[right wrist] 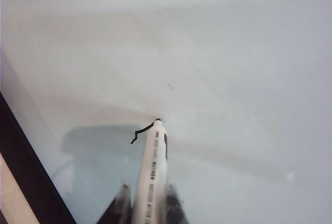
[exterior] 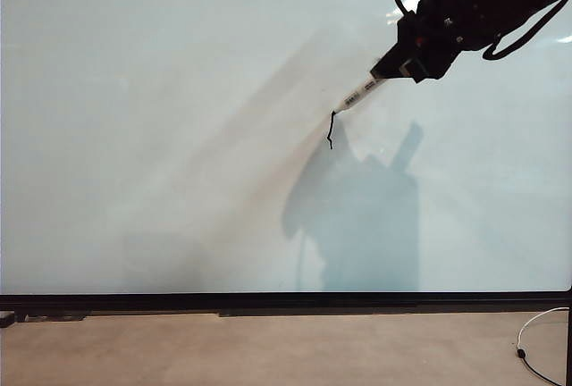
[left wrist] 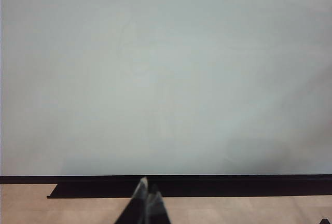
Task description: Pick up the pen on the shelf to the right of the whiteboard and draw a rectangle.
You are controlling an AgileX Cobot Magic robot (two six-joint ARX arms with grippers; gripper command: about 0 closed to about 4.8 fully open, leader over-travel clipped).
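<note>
**Marker tip on the board, one short stroke drawn**

Nearest me is a bare tan counter (exterior: 268, 350), with a thin white cable (exterior: 536, 341) curling at its 4 o'clock corner. Low over the counter's far edge sits the left tool (left wrist: 147, 193), its dark fingertips (left wrist: 141, 189) drawn together on nothing, pointing at the black strip along the board's bottom.

Beyond that rises the whiteboard (exterior: 179, 136), pale and glossy, filling almost everything. Toward 1 o'clock on it, the right tool (exterior: 399, 66) reaches in from the upper corner, pinching the pen (exterior: 360, 95) by its barrel; the white body slants down toward 7 o'clock. Its black tip touches the board at the top end of a short, wobbly black line (exterior: 331, 130) that runs downward. The arm's grey shadow (exterior: 366, 216) falls on the board below.
</note>
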